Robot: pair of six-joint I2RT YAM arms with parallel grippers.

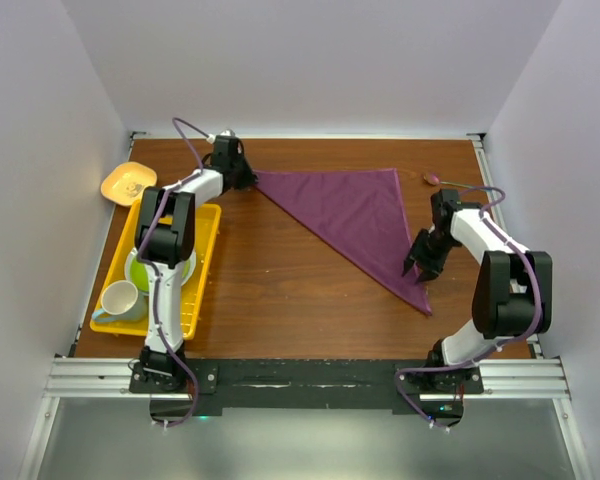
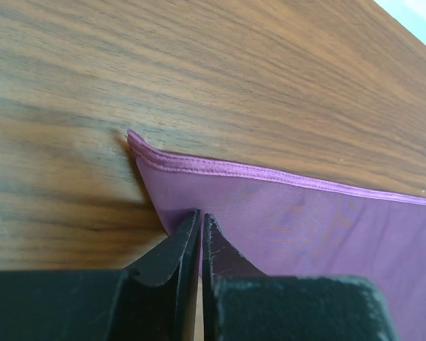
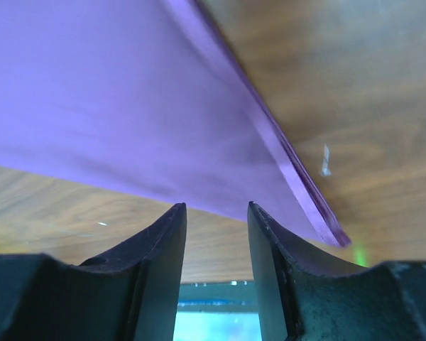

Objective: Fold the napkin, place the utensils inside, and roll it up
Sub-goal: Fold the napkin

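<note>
The napkin was found folded triangular, one corner pinched in the closed left gripper; the right gripper was held open, empty. Folding was judged nearly done; release was called for.

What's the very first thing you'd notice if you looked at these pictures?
The big plum-purple cloth napkin, folded into a triangle, spreads over the middle and right of the brown wooden table. The left gripper is pinched shut on its far-left corner, and the right gripper hangs open beside its near tip. A bright yellow plastic tray sits at the left edge.
</note>
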